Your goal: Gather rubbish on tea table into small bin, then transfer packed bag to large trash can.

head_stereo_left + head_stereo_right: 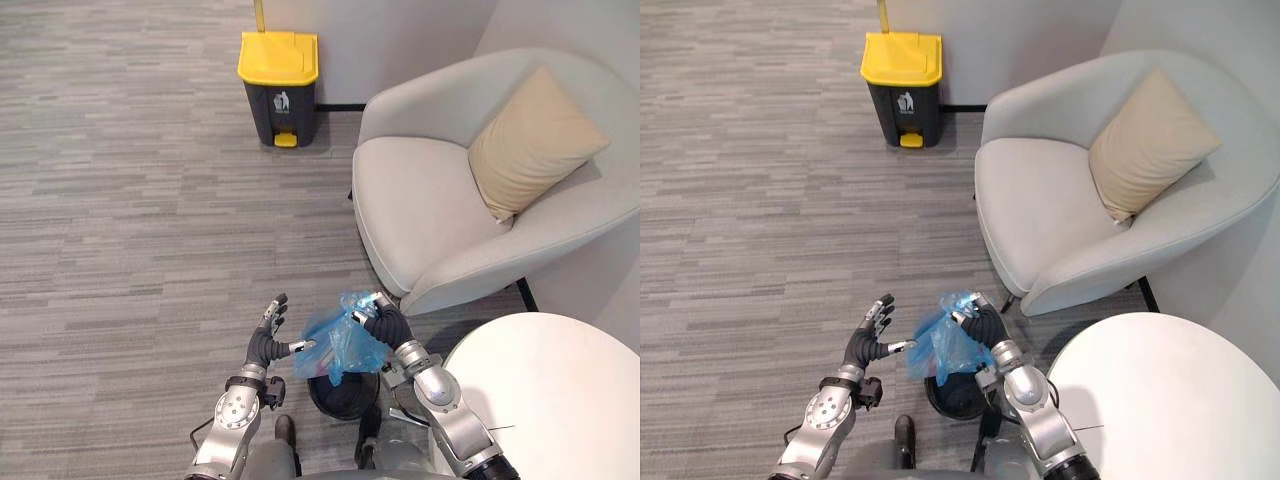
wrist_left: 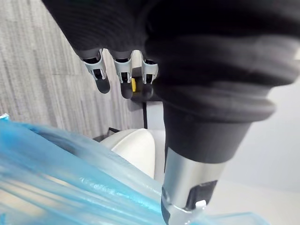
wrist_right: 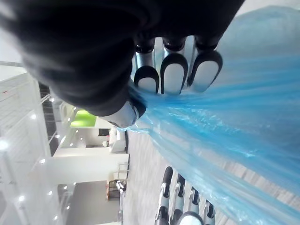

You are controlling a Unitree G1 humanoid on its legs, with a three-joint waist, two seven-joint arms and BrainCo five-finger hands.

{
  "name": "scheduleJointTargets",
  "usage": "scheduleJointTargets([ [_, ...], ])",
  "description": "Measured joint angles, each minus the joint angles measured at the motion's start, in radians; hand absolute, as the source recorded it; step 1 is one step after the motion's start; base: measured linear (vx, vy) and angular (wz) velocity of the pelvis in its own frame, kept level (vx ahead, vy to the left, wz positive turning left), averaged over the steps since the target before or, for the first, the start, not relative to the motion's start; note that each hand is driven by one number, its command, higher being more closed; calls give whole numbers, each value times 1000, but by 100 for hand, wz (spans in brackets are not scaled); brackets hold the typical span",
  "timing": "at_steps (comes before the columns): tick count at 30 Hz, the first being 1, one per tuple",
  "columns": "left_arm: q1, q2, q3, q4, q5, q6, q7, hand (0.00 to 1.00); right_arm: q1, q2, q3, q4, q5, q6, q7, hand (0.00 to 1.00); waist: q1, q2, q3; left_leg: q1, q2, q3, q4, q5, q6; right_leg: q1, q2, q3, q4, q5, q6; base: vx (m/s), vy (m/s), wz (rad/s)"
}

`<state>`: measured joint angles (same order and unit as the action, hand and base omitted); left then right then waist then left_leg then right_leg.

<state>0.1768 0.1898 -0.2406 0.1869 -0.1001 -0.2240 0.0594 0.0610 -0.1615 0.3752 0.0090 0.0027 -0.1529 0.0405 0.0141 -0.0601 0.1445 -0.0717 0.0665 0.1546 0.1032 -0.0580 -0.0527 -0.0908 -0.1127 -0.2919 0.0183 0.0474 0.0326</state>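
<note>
A blue plastic bag [image 1: 335, 347] hangs over the small black bin [image 1: 345, 397] on the floor near my feet. My right hand [image 1: 386, 323] is shut on the bag's gathered top, with the plastic pinched between thumb and fingers [image 3: 173, 70]. My left hand [image 1: 268, 345] stands open just left of the bag. Its fingers [image 2: 123, 70] point forward and its thumb tip touches the bag's [image 2: 70, 178] left edge. The large dark trash can [image 1: 278, 85] with a yellow lid stands shut by the far wall.
A light grey armchair [image 1: 430, 210] with a beige cushion [image 1: 533, 140] stands between the bin and the far right wall. The round white tea table [image 1: 550, 400] is at the lower right. Grey carpet [image 1: 130, 200] stretches from my hands to the trash can.
</note>
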Motion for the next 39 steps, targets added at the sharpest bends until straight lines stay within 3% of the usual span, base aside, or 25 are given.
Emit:
scheduleJointTargets([
  [8,8,25,-9,-82,20,-28,-14,0,-31,-47,28,-1,70,0,32,100,0,12,-32,45,0,-10,-46,3,6,47,26,22,-70,40,-5,-52,-7,-6],
  [24,-185,171,-196,-113,196,-59,-61,0,-194,-159,103,-40,188,0,105,100,-6,13,-57,78,1,22,-53,9,12,70,41,77,-118,93,-12,-37,4,-9],
  [31,-205,168,-236,-93,232,-58,-60,0,-241,-158,148,-39,208,0,116,100,-5,1,-72,80,-5,23,-54,12,16,71,41,80,-118,99,-12,-2,2,0],
  [39,-226,154,-240,-19,261,-58,-60,0,-280,-158,154,-41,305,0,134,100,-4,-1,-90,85,-7,27,-55,14,19,71,39,93,-122,106,-12,-28,13,-3],
])
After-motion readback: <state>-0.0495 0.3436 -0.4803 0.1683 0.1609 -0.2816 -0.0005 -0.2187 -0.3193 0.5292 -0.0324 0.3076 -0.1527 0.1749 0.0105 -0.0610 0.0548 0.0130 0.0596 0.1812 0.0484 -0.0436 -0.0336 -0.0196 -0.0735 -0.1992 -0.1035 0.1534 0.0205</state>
